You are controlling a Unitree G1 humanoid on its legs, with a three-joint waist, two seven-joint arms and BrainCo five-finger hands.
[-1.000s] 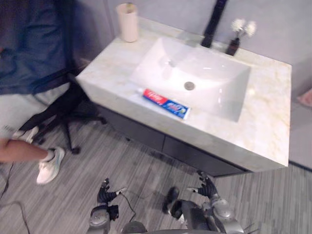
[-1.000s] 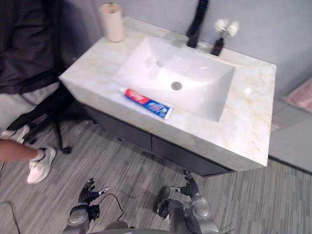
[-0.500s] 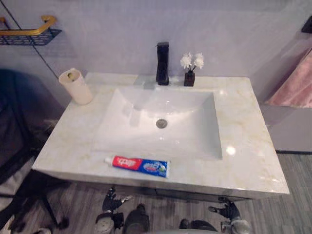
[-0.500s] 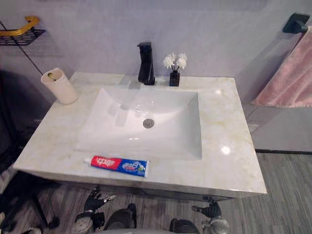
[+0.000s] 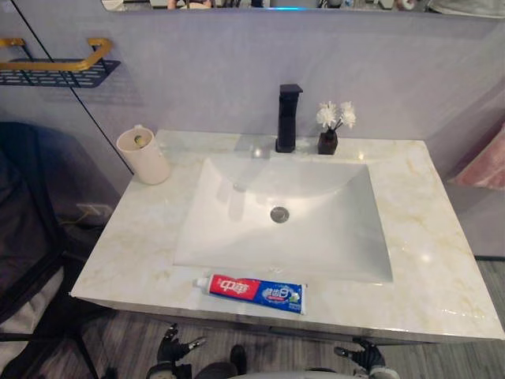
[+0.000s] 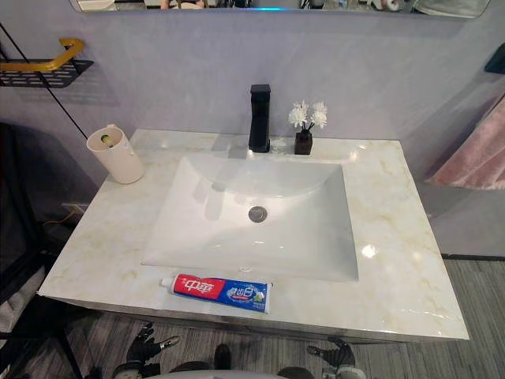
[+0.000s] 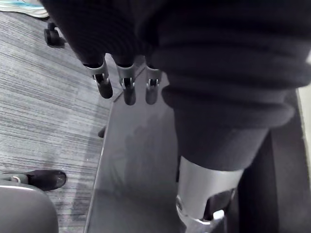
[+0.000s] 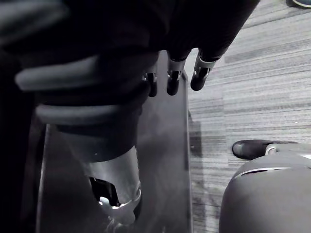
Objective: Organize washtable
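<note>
On the marble washtable (image 5: 442, 260), a toothpaste tube (image 5: 256, 290) lies flat along the front edge, just in front of the sink (image 5: 316, 237).
Below that edge, the left hand (image 5: 175, 347) and right hand (image 5: 359, 354) hang over the floor, fingers loose and spread, holding nothing. A cream cup (image 5: 144, 155) stands at the back left corner, with what may be a toothbrush inside. A black faucet (image 5: 288, 118) and a small vase of white flowers (image 5: 331, 128) stand behind the sink.
</note>
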